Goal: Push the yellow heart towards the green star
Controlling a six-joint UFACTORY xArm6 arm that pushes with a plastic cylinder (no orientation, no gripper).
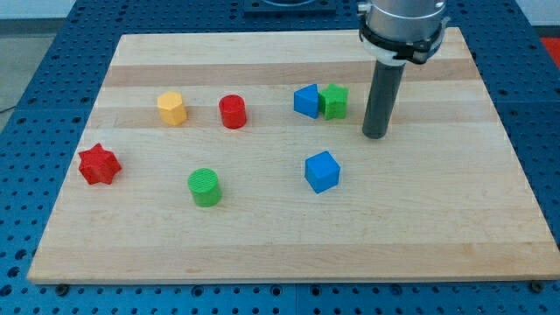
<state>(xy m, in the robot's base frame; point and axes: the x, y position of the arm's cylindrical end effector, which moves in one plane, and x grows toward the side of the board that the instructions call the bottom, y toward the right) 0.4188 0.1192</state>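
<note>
Wooden board (289, 245) on a blue perforated bench (26, 52), seven blocks out. No claw on this arm, so nothing to call apart, together or clamped — it ends in a straight dark rod, and my tip (375, 136) rests on the board in the upper right part, just to the view's right of the green block (334, 101), apart from it with bare wood between. That green block has a notched outline, likely the green star of the task; its left side touches a blue block (306, 101), shape hard to make out, angular. The yellow block (172, 108) sits well off toward the view's left in the same upper row; from here it looks faceted, almost hexagonal — the heart shape cannot be confirmed at this size. Just to its right, near but not touching, a red cylinder (233, 112). Between it and the green block lie the red cylinder and the blue block. Lower down: a red star (98, 164) near the left edge, a green cylinder (205, 187) left of centre, a blue cube (322, 171) near the middle, below the blue-green pair. My tip touches no block.
</note>
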